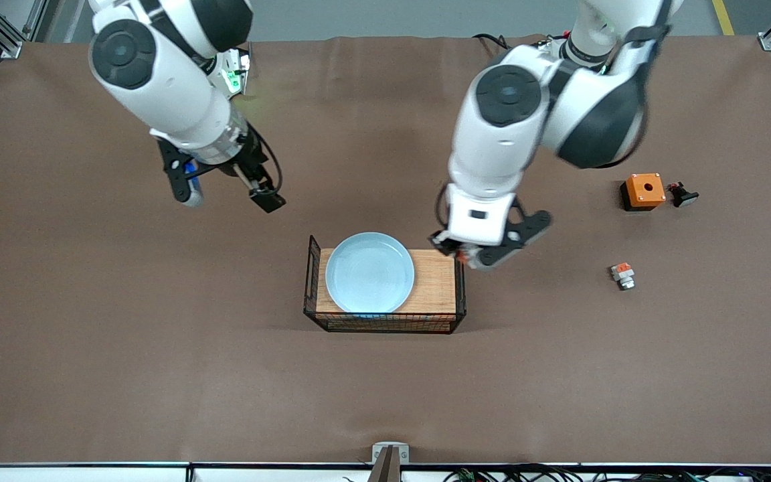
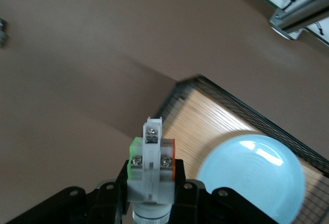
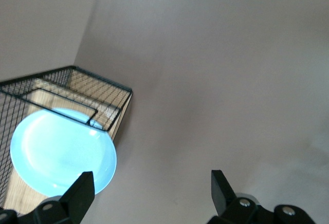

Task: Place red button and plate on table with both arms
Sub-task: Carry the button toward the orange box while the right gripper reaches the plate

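The left gripper (image 1: pixel 467 254) clamped the red button (image 2: pixel 151 165) above the wooden stand's (image 1: pixel 434 284) edge. The plate (image 1: pixel 369 272) lay on that stand (wire-sided). The right gripper (image 1: pixel 228 191) hung wide open over the table (image 1: pixel 158 348).

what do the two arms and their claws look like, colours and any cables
Both arms are glossy white with rounded segments and round black joint caps. The left claw is black below a white wrist block. The right claw has black fingers, one with a blue patch, and a black cable looping by its wrist. Green light glows at the right arm's base.
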Robot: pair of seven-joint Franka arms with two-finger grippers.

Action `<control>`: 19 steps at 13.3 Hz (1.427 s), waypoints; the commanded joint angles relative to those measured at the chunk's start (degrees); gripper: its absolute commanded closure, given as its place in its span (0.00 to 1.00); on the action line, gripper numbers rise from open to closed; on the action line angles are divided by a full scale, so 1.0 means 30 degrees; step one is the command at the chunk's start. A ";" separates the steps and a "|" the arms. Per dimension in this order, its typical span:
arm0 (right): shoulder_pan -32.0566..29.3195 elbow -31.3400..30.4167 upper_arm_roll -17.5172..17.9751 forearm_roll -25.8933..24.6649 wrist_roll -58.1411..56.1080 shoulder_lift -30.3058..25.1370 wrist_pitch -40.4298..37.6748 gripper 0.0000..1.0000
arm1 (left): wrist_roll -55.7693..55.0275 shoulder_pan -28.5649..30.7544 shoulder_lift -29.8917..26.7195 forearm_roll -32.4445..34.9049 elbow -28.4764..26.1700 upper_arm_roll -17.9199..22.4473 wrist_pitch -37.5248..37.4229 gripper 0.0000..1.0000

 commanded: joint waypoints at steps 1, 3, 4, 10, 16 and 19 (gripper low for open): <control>0.1306 -0.0965 -0.0172 0.0011 0.2223 -0.0383 0.1556 0.00 | 0.4170 0.1582 -0.1304 0.0172 -0.0812 -0.0084 -0.2156 1.00; 0.2009 -0.0848 -0.0172 -0.0630 0.4828 0.0171 0.2580 0.00 | 0.7280 0.3104 -0.1773 0.0143 -0.1278 -0.0142 -0.3014 1.00; 0.2535 -0.0790 -0.0172 -0.1214 0.5623 0.0523 0.2788 0.00 | 0.8454 0.3895 -0.2066 -0.0031 -0.1775 -0.0143 -0.2987 1.00; 0.3536 0.1459 -0.0172 -0.2216 0.6861 0.3918 0.4255 0.01 | 1.4610 0.7532 -0.1631 -0.0209 -0.2542 -0.0143 -0.2725 1.00; 0.3332 0.4073 -0.0231 -0.2158 0.7501 0.6851 0.4255 0.01 | 1.6932 0.9848 -0.1015 -0.0179 -0.6955 -0.0114 0.2390 1.00; 0.3477 0.4045 -0.0231 -0.2187 0.7857 0.7469 0.4750 0.01 | 1.6991 1.0202 0.0006 0.0113 -0.8371 -0.0055 0.5211 1.00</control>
